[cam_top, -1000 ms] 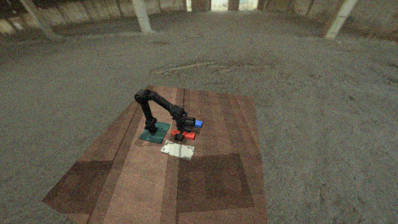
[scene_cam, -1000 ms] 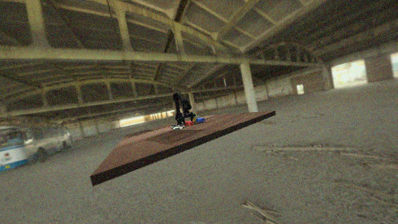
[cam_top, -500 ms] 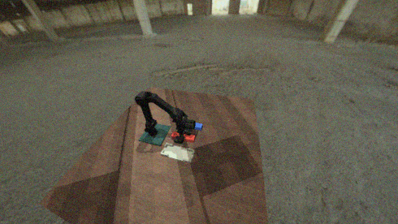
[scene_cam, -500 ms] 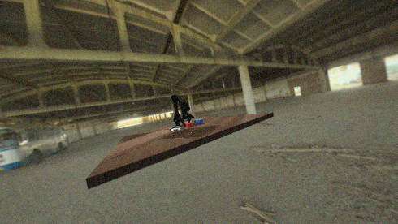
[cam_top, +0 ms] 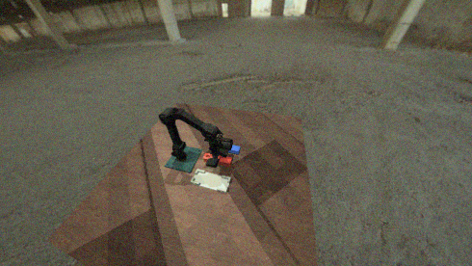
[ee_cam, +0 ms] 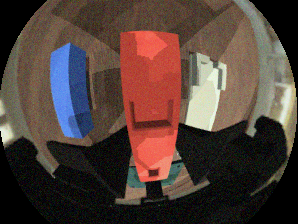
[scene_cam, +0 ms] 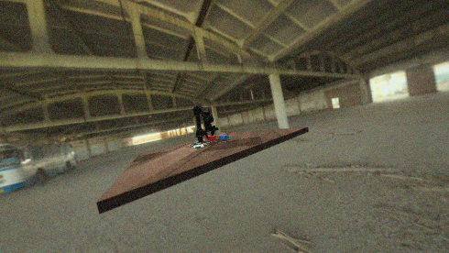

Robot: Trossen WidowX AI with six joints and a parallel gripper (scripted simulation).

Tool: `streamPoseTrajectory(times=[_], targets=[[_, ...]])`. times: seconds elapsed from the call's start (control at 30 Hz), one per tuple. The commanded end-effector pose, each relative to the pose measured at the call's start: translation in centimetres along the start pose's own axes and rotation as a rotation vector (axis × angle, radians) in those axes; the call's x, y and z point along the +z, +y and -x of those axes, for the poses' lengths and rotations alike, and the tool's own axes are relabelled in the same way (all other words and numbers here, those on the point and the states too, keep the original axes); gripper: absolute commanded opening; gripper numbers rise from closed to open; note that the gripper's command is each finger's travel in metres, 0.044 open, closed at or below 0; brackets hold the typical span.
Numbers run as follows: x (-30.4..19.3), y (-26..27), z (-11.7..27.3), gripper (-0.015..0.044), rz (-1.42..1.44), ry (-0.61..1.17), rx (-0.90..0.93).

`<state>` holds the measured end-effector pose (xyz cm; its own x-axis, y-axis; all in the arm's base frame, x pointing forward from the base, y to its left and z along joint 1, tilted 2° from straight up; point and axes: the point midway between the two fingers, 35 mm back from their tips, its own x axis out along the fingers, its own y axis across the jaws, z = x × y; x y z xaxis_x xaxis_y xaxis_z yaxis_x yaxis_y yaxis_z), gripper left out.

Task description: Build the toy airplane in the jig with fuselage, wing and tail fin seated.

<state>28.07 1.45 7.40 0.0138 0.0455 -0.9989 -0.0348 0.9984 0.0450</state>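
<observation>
One red fuselage (cam_top: 225, 160) (scene_cam: 212, 137) (ee_cam: 151, 75) is gripped in the claw (cam_top: 212, 161) (ee_cam: 149, 124), its two sockets facing up. It lies beside the pale jig (cam_top: 211, 180) (scene_cam: 200, 145) (ee_cam: 205, 102), toward the table's (cam_top: 212, 226) (scene_cam: 183, 170) (ee_cam: 107, 65) far edge in the top view; whether it has left the wood, I cannot tell. On its other side, nearer that far edge, sits the blue part (cam_top: 235, 149) (scene_cam: 224, 137) (ee_cam: 67, 90), presumably the wing, apart from the jig. The teal base plate (cam_top: 195, 153) (ee_cam: 134, 177) under the arm (cam_top: 193, 120) (scene_cam: 198, 121) lies toward the table's left edge in the top view.

The step in hand looks like picking up the fuselage. Next calls for a level lift, a short carry to the jig and a squared-up lowering, sockets upward; wing and tail fin remain to be fitted.
</observation>
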Motion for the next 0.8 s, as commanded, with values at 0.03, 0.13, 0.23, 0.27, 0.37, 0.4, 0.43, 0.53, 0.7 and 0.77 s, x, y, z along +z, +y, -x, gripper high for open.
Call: streamPoseTrajectory(times=[0.03,0.13,0.23,0.27,0.37,0.4,0.43,0.53,0.7,0.77], targets=[[0.2,-0.1,1.9,0.0000,0.002,-0.007,-0.003],[0.3,-0.1,2.8,0.0000,0.003,-0.007,-0.003],[0.2,-0.1,3.8,0.0000,0.005,-0.009,-0.004],[0.2,-0.1,4.1,0.0000,0.005,-0.009,-0.004],[0.2,-0.1,5.1,0.0000,0.007,-0.010,-0.004],[0.2,-0.1,5.4,0.0000,0.008,-0.010,-0.004],[0.1,-0.1,5.7,0.0000,0.009,-0.011,-0.004],[0.0,-0.1,6.6,0.0000,0.007,-0.009,-0.004],[-0.3,0.0,8.1,0.0000,0.005,-0.007,-0.004],[-0.4,0.0,8.7,0.0000,0.004,-0.006,-0.004]])
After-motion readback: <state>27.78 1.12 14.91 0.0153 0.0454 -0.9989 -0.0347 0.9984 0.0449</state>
